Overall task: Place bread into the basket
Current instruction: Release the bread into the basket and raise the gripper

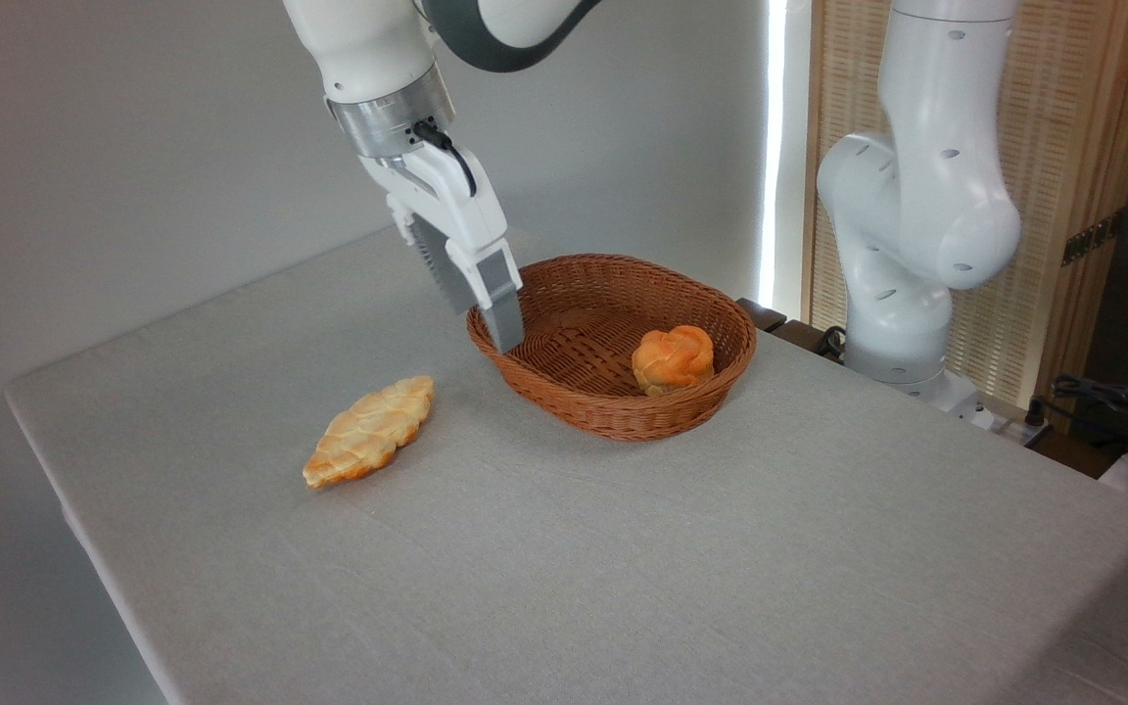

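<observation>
grey cloth tabletop (623, 548), plain wall behind. bread (673, 359) already sat inside the basket (613, 416), against its right wall. pincer (503, 335) hung at the basket's left rim, carrying nothing; seen edge-on, finger gap could not be told. risk, as judged: fingers so close to the rim might snag the wicker on moving off, dragging or tipping the basket. flat pastry (369, 432) lay apart, left.
</observation>
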### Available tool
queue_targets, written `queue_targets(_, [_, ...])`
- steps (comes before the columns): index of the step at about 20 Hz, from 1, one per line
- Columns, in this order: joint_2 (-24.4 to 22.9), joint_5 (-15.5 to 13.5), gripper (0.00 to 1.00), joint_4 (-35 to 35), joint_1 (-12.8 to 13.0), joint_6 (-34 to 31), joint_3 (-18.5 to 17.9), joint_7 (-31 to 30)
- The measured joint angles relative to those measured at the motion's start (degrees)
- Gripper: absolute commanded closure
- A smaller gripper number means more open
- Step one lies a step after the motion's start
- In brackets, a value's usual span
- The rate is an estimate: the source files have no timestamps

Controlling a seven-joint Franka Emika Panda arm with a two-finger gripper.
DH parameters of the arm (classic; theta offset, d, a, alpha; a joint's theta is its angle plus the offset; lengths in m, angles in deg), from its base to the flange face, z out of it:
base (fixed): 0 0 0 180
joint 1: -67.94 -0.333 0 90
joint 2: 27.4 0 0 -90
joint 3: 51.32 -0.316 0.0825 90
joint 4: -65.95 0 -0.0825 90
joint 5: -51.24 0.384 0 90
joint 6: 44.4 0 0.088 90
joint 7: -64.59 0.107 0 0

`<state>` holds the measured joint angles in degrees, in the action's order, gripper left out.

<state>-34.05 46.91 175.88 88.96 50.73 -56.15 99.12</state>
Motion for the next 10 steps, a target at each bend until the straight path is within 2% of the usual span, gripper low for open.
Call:
queue_targets(5, [0.25,0.36,0.00,-0.01,-0.22,9.34,-5.70,0.05])
queue_targets(10, [1.43,1.39,0.00,-0.01,-0.30,12.47,-9.31,0.06])
